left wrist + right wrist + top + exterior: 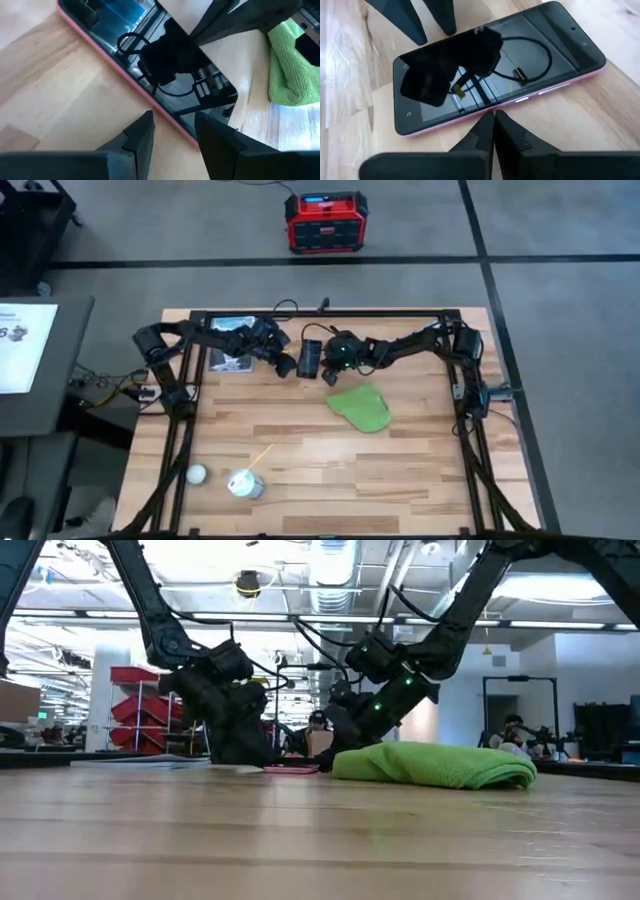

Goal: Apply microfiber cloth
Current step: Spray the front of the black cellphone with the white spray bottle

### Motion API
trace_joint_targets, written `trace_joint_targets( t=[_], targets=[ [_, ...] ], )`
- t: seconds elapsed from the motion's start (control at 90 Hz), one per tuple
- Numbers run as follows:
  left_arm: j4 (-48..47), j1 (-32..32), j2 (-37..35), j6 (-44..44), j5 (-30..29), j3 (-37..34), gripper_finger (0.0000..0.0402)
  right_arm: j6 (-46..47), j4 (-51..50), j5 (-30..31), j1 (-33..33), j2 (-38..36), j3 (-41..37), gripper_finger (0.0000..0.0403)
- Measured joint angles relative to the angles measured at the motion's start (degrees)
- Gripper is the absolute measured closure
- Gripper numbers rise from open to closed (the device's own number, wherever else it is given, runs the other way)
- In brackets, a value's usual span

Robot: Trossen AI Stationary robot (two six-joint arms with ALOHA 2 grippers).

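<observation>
Green microfiber cloth (361,408) lies centre-frame on surface (330,480), untouched. Left hand (172,134) narrowly open, right hand (494,131) closed empty, both flanking phone (495,65). Advice: pinch cloth edge, drag flat over screen.

Pink-edged phone (165,75) before parted fingers (142,137); green cloth (292,70) beyond

No legible txt anywhere
</observation>
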Motion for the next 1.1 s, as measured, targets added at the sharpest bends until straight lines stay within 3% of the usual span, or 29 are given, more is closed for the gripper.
trace_joint_targets(
  t=[0.167, 0.267, 0.356, 0.456, 0.522, 0.667, 0.756, 0.844, 0.967, 1.056, 1.1],
  targets=[
    [0.0, 0.0, 0.0, -0.2, -1.0, 0.0, 0.0276, -1.6, 2.4, -5.6, 0.5, 0.1, -0.1, 0.0403],
    [0.1, 0.0, 0.0, -0.2, -2.8, 0.0, 0.0276, 0.7, 2.4, -0.9, 0.6, 0.1, 0.0, 0.0403],
    [0.0, -0.2, 0.0, -0.8, -2.7, 0.0, 0.0276, -1.2, 2.6, -4.4, 0.5, 0.1, 0.0, 0.0403],
    [-0.4, -0.5, 0.0, -0.9, -1.8, 0.1, 0.0276, -0.2, 1.9, 1.9, 1.0, 0.0, 0.0, 0.0403],
    [-0.6, -0.5, 0.0, -0.9, -0.1, 0.1, 0.0276, -1.4, 1.7, -1.3, 0.7, 0.0, 0.0, 0.0403],
    [0.1, -0.9, 0.0, -1.6, 0.7, 0.1, 0.0276, -2.3, 1.3, -1.2, 0.4, 0.0, 0.0, 0.0403],
    [0.7, -0.9, 0.0, -2.0, 0.8, 0.0, 0.0276, 0.0, 1.2, 4.5, 0.4, -0.1, 0.0, 0.0403],
    [0.6, -0.9, 0.0, -2.1, 0.9, 0.0, 0.0276, -2.1, 1.3, -5.5, 0.2, -0.1, 0.0, 0.0403],
    [1.3, -0.9, 0.0, -2.2, 0.9, 0.0, 0.0276, -0.3, 0.5, 6.0, 0.8, -0.1, 0.0, 0.0403],
    [1.0, -0.9, 0.0, -2.3, 0.9, 0.0, 0.0276, -2.4, 1.8, -4.1, 0.2, -0.1, -0.1, 0.0403],
    [1.0, -0.9, 0.0, -2.1, 0.6, 0.0, 0.0276, -2.3, 2.0, -0.6, 0.3, -0.1, -0.1, 0.0403]
  ],
)
